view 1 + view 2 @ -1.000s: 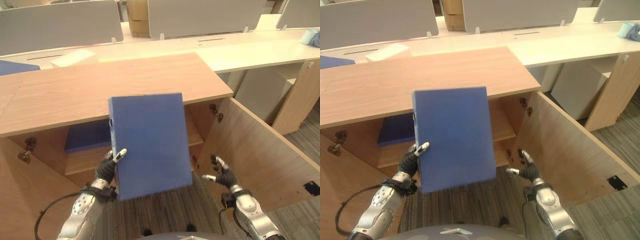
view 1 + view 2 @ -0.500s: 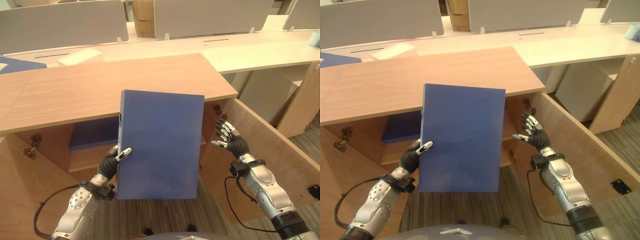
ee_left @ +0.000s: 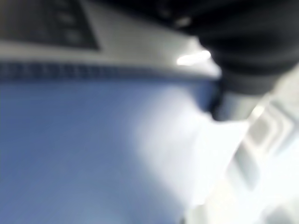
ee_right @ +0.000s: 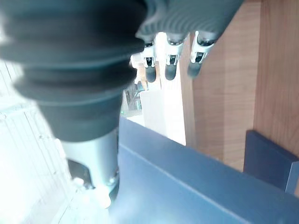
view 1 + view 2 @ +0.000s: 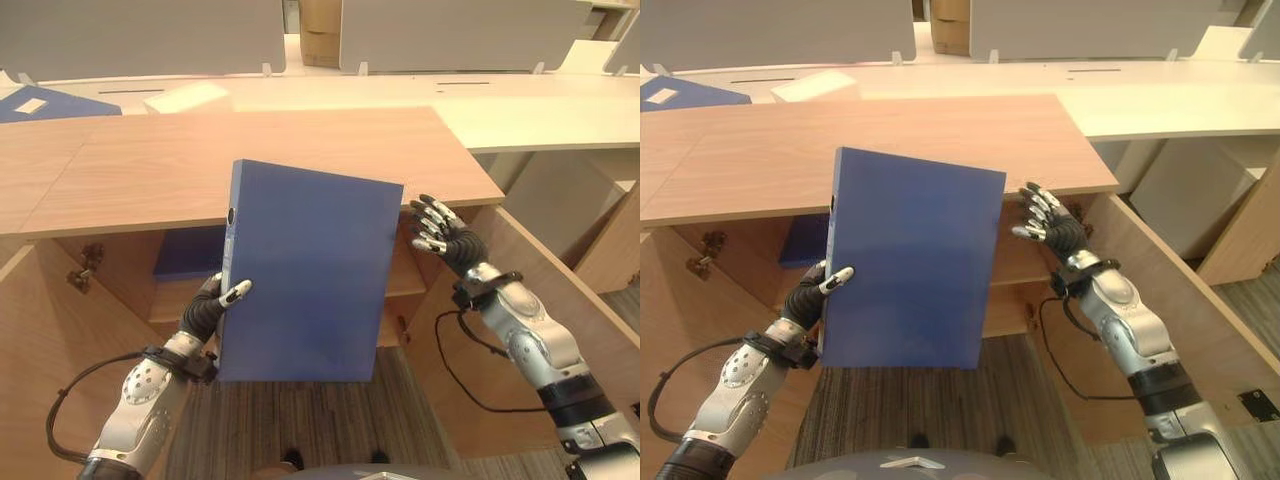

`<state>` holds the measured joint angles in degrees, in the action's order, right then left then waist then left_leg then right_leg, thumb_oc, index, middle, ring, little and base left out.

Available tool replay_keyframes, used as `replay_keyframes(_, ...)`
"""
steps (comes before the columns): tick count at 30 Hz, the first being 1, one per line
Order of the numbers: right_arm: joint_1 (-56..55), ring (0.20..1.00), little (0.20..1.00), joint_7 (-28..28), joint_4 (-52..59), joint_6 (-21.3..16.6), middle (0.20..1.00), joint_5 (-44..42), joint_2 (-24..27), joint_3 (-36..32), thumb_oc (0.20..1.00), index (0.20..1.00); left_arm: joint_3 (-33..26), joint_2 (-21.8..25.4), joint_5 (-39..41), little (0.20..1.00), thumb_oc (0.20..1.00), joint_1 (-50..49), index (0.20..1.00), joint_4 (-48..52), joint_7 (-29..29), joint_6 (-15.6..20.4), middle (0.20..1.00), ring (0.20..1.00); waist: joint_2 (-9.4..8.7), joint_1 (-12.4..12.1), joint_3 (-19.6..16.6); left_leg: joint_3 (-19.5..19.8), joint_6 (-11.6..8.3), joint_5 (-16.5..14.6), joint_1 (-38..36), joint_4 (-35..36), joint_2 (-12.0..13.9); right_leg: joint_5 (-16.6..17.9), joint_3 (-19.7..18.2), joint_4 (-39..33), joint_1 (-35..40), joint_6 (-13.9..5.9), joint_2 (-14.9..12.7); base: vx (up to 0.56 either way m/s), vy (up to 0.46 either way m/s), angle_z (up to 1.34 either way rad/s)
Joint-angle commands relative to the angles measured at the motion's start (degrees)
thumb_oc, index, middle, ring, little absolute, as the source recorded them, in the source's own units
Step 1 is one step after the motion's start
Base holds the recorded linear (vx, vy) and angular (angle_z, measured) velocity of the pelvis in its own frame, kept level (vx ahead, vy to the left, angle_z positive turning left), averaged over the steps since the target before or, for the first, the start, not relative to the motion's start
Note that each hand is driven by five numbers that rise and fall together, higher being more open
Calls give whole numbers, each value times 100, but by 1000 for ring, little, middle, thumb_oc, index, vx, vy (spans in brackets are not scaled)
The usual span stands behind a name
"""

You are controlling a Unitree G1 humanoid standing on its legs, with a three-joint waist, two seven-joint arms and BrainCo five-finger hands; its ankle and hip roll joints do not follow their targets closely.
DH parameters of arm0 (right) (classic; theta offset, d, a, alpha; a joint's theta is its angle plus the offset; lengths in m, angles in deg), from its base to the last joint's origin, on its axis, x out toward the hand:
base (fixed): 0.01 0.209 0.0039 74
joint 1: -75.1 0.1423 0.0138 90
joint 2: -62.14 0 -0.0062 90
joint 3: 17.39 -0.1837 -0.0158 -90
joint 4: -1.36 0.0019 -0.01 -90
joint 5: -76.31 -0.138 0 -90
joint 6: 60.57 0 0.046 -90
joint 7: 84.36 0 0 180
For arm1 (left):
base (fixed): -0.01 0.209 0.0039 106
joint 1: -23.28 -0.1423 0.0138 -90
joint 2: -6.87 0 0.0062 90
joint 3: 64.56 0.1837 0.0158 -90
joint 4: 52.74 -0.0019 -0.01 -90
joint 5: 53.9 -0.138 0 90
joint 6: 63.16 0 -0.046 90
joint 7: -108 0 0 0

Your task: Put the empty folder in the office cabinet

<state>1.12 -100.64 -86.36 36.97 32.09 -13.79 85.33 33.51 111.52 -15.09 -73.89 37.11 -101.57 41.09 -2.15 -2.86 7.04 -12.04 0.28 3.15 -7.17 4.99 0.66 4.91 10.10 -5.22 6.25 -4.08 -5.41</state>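
Upright at centre frame, the flat blue rectangular folder [image 5: 305, 275] is gripped along its lower left edge by the left hand [image 5: 212, 308], before the open wooden office cabinet [image 5: 250, 160]. Right of it, the right hand [image 5: 440, 231] hovers apart, fingers spread.

Office: long pale desks [image 5: 520, 95] w/ grey divider panels [image 5: 140, 35] at far side, low wooden cabinet [image 5: 250, 160] near.

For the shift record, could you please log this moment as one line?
left hand: grips blue folder upright | right hand: open, beside folder | cabinet: doors open
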Motion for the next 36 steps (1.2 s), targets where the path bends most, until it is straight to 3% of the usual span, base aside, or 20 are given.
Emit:
replay_keyframes(1,529,1000,1000,2,90,48,1000,-526,-4,-14,1000,1000,126,199,-214,200,200,746,200,234,129,613,200,200,14,-52,-244,259,-62,-604,-160,1,195,-223,187,22,100,-332,-259,0,0,0)
replay_keyframes(5,753,1000,1000,70,85,270,1000,-673,-122,189,1000,1000,221,205,-299,200,200,883,200,251,324,735,200,200,2,-90,-256,275,-64,-601,-156,1,194,-222,213,22,103,-329,-264,0,0,0)
replay_keyframes(28,1495,1000,1000,632,-55,564,1000,-723,-630,991,1000,1000,691,47,-525,200,200,1358,200,317,723,734,200,200,-11,-196,-288,319,-70,-570,-157,1,181,-234,254,22,139,-306,-269,1,0,0)
replay_keyframes(29,1513,580,580,632,-76,565,580,-702,-653,1005,580,580,693,39,-518,200,200,1367,200,313,743,744,200,200,-12,-199,-288,324,-70,-569,-158,1,181,-235,257,22,141,-306,-270,0,0,0)
replay_keyframes(30,1513,580,580,632,-76,565,580,-702,-653,1005,580,580,693,39,-518,200,200,1367,200,313,743,744,200,200,-12,-199,-288,324,-70,-569,-158,1,181,-235,257,22,141,-306,-270,0,0,0)
replay_keyframes(31,1523,200,200,623,-90,541,200,-654,-680,1036,200,200,707,17,-540,200,200,1374,200,305,770,760,200,200,-11,-205,-289,334,-66,-570,-158,1,177,-237,257,22,144,-301,-270,0,0,0)
replay_keyframes(36,1508,200,200,696,-121,466,200,-557,-689,1080,200,200,701,-29,-528,200,200,1403,200,307,861,800,200,200,-11,-216,-278,348,-67,-568,-155,1,178,-236,276,22,153,-302,-278,0,-6,3)
